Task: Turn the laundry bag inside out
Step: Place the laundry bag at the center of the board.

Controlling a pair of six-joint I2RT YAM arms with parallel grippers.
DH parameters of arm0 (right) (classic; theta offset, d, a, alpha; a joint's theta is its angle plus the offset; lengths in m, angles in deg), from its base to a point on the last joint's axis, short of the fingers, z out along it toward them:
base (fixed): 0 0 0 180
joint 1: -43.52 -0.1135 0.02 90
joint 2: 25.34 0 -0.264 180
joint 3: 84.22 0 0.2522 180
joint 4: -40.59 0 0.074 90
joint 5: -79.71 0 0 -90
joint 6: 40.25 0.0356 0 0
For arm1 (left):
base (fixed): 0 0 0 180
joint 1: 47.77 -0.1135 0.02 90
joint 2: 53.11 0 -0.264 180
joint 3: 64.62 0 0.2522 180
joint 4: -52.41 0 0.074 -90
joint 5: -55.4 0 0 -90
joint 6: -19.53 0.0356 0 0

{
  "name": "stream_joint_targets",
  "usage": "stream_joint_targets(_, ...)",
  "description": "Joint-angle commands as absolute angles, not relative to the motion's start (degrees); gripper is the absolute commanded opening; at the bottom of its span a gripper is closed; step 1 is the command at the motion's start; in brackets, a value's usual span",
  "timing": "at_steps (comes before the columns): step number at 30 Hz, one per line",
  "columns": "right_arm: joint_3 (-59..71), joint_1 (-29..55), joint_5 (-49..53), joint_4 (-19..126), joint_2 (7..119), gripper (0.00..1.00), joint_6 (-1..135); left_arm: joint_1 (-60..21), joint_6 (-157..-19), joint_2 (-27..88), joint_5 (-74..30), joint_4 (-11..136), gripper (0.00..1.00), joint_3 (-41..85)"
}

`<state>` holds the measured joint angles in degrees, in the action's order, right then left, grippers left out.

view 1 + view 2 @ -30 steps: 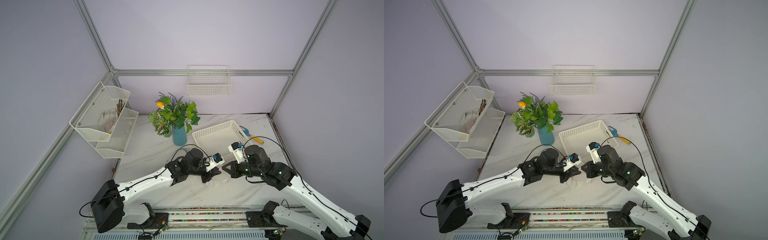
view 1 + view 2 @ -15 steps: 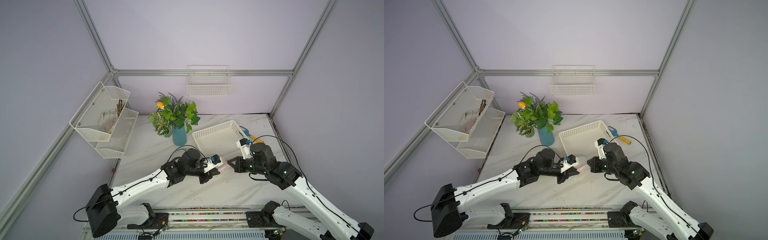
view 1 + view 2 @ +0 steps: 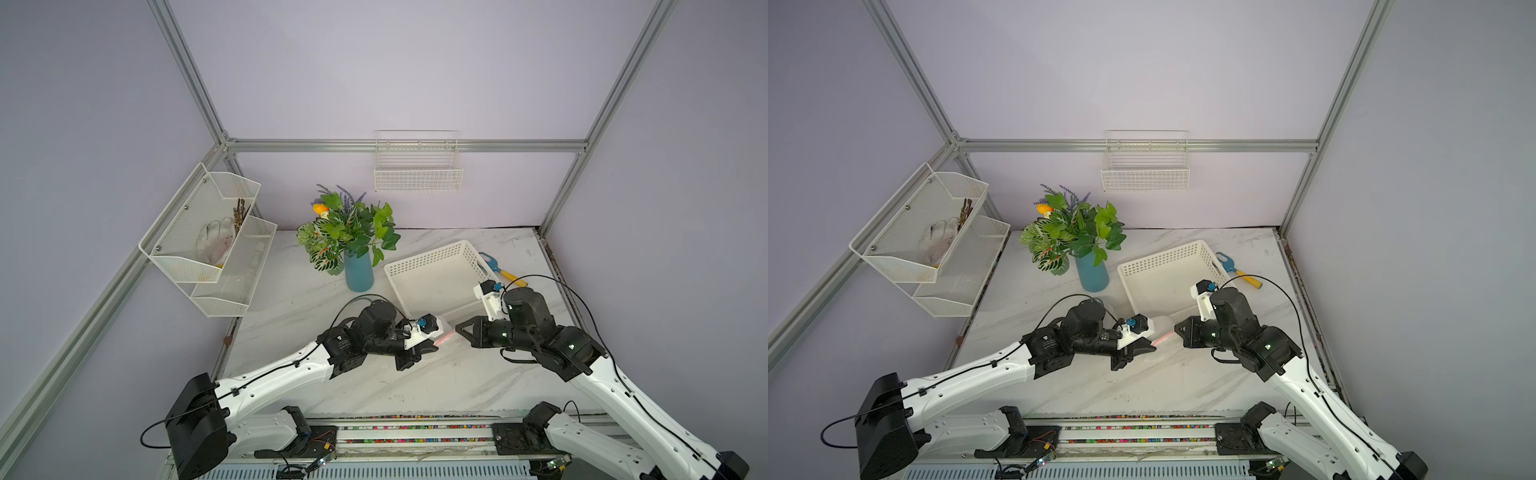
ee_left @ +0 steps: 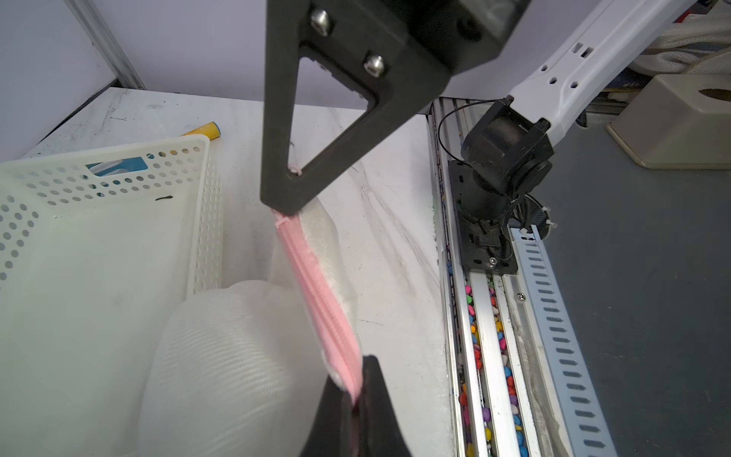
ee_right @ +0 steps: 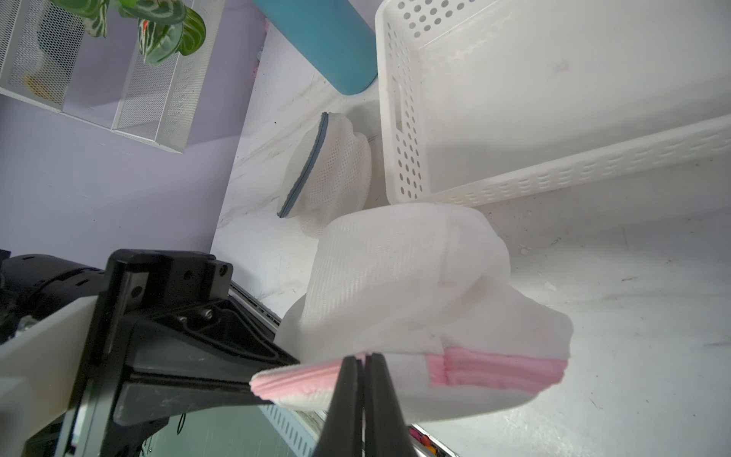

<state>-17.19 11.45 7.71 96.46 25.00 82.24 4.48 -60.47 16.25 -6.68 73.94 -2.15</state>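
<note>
The left end effector [image 4: 356, 399] is clamped on the laundry bag [image 4: 237, 356], held above the worktop [image 3: 415, 382] beside the white basket [image 3: 428, 257], its pink zipper edge [image 4: 320, 308] stretched lengthwise rightward to the right end effector [image 5: 363, 376], likewise pinched onto it.

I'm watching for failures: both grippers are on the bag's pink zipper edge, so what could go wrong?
The right gripper pinches the pink zipper edge of the laundry bag only at its fingertips; it may slip.
The left gripper holds the same edge, so pulling apart might stretch it taut, not open it.
</note>
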Motion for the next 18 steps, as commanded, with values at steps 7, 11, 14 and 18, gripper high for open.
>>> stream_joint_targets(7, -16.9, 13.2, -0.1, 97.6, 22.7, 0.82, 81.3, 3.1, -99.1, 22.2, 9.3, 41.2, 0.00, -13.3)
stream_joint_targets(11, -17.8, 13.6, -3.9, 98.1, 22.7, 0.87, 81.9, -2.0, -110.9, 25.7, 7.8, 33.2, 0.00, -19.1)
stream_joint_targets(14, -18.7, 13.7, -5.8, 98.0, 22.3, 0.87, 82.3, -4.6, -113.9, 27.3, 6.7, 34.1, 0.03, -20.4)
stream_joint_targets(18, -19.8, 13.9, -8.1, 97.8, 21.9, 0.87, 82.9, -5.3, -113.3, 27.1, 4.6, 43.1, 0.31, -19.0)
